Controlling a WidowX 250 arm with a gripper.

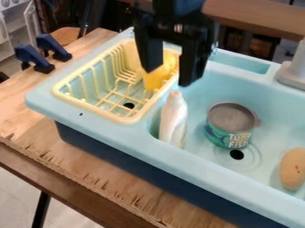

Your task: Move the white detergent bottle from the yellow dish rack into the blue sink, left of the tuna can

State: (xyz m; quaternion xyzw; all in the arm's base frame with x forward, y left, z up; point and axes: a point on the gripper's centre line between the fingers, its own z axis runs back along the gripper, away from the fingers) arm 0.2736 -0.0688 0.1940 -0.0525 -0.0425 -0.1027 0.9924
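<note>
Nearest, the wooden table (98, 164) beneath the toy sink (196, 164). Inside the basin, toward picture right, a potato (292, 169); beyond it, beside the drain, an open tin can (219, 132). At the basin's left wall, a white bottle (173, 119), below the gripper (171, 78) in view: long axis running up the picture, narrow tip toward the fingers, body toward the camera. Fingers set wide apart, no grip visible; black arm entering from the top edge. Behind the gap, a yellow object (157, 79) inside the yellow drying rack (89, 108). Cannot tell the fingers' height above the bottle. Farther off, two blue clamps (42, 53) on the table.
</note>
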